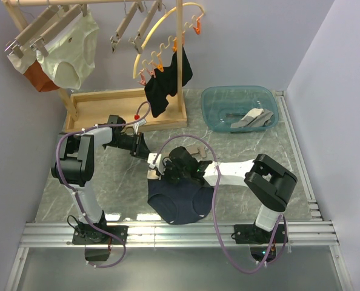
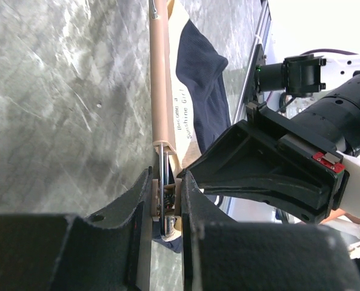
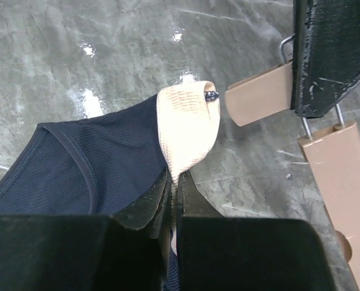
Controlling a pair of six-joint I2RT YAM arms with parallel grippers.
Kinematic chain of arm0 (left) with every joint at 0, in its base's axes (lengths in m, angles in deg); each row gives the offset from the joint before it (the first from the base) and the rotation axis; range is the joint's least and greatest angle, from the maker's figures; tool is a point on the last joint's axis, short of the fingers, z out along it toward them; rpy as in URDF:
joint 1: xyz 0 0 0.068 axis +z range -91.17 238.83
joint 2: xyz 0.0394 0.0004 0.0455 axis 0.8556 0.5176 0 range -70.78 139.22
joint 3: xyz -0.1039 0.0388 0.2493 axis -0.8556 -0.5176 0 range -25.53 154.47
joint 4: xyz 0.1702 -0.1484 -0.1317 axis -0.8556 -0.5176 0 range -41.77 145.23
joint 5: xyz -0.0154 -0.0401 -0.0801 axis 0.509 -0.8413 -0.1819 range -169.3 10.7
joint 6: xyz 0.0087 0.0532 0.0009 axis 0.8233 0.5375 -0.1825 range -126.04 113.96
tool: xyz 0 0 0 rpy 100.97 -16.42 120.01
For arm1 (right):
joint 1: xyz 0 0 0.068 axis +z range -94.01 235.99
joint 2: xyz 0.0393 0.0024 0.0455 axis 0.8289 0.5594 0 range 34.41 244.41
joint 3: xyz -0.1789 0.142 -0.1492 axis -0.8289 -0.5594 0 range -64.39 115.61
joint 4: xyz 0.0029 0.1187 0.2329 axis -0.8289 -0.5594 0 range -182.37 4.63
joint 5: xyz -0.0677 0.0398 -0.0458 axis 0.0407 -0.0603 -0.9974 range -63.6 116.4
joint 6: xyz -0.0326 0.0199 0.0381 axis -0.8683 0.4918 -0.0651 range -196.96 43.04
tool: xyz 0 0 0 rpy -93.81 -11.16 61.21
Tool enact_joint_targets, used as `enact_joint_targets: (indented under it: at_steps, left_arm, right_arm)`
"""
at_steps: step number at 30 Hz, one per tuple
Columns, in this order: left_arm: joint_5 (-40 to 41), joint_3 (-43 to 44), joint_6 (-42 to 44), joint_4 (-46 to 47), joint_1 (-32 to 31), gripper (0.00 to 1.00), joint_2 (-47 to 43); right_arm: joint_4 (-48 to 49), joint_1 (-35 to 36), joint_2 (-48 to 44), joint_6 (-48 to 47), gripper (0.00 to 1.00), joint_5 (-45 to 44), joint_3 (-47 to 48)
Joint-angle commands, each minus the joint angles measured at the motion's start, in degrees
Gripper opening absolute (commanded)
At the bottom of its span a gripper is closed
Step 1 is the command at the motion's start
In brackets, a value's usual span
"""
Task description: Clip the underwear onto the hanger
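Navy-blue underwear (image 1: 179,203) lies spread on the tabletop (image 1: 125,182) between the two arm bases, with one corner of its tan waistband (image 3: 189,124) raised. The right hand (image 3: 175,200) is closed, pinching that corner. The left hand (image 2: 166,200) is clamped on the hanger (image 2: 162,91) at its end clip (image 3: 259,94), and the wooden bar is held up off the tabletop. Waistband corner and clip mouth sit just beside each other, not yet engaged.

Assessment: the step in hand is feeding the waistband into the clip. The left hand should hold the clip squeezed and steady. The right hand should present the band edge-on and deep enough for a full bite, letting go only once the clip grips. Risk: the fabric folds away at the mouth.

Count:
- One navy pair.
- One cream-white pair (image 1: 68,51) and one black garment (image 1: 168,85) on the rack (image 1: 180,42).
- One hanger in the left hand.
- At least four similar rack hangers (image 1: 131,27).
- One blue basin (image 1: 237,88).
- One wooden tray (image 1: 101,95).
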Motion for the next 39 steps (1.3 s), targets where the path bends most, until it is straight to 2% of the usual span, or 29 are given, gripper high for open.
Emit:
enact_joint_targets:
  at_steps: [1, 12, 23, 30, 39]
  left_arm:
    - [-3.98, 1.56, 2.99, -2.31, -0.15, 0.00, 0.52]
    - [-4.24, 1.29, 7.12, -6.18, -0.59, 0.00, 0.51]
    - [-4.51, 1.82, 3.26, -2.66, -0.86, 0.00, -0.10]
    - [-4.51, 3.23, 5.71, -5.82, -1.03, 0.01, 0.52]
    - [-2.40, 0.85, 6.42, -4.77, -1.73, 0.01, -0.10]
  right_arm:
    - [1.99, 0.37, -0.34, -0.50, 0.00, -0.60, -0.20]
    - [0.85, 0.20, 0.18, -0.58, 0.00, -0.69, 1.12]
    - [-0.21, 0.37, 0.80, -1.81, 0.00, 0.10, 1.38]
    - [-0.03, 0.37, 0.89, -1.55, 0.00, -0.34, 1.47]
    - [-0.21, 0.28, 0.27, -1.55, 0.00, -0.25, 1.99]
